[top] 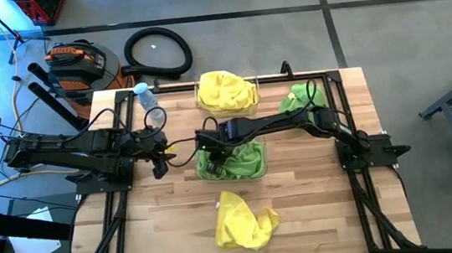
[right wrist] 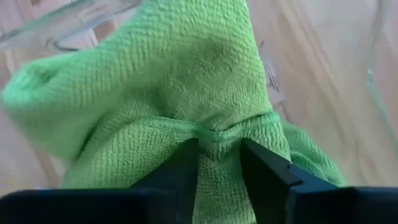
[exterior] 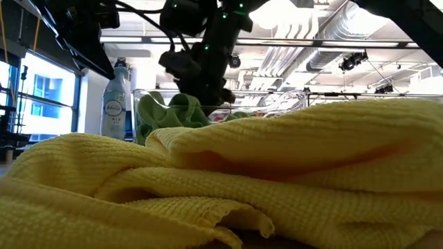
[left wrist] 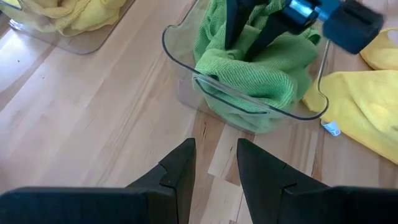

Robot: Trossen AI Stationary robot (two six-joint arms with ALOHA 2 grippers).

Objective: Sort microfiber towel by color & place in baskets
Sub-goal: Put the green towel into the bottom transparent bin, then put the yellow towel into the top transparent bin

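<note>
Two clear baskets stand mid-table. The far basket (top: 250, 99) holds yellow towels (top: 224, 90). The near basket (top: 262, 170) holds green towels (top: 242, 160). My right gripper (top: 212, 150) reaches down into the near basket and is opening over a green towel (right wrist: 186, 74). My left gripper (left wrist: 214, 163) is open and hovers over bare table left of that basket (left wrist: 249, 112). Another green towel (top: 302, 96) lies at the far right, and a yellow towel (top: 243, 221) lies crumpled near the front edge. My right gripper holds its two fingers apart at a gathered fold (right wrist: 219, 135) of the green towel, coming from above and pointing down. The cloth bunches at the fingers and spreads out beyond them. The rest of it lies heaped in the near basket (left wrist: 249, 68).
A small clear bottle with a blue cap (top: 149, 97) stands near the table's far left, behind my left arm. In the low view the yellow towel (exterior: 277, 173) fills the foreground. Bare wood lies at the near left and near right of the table (top: 161, 226).
</note>
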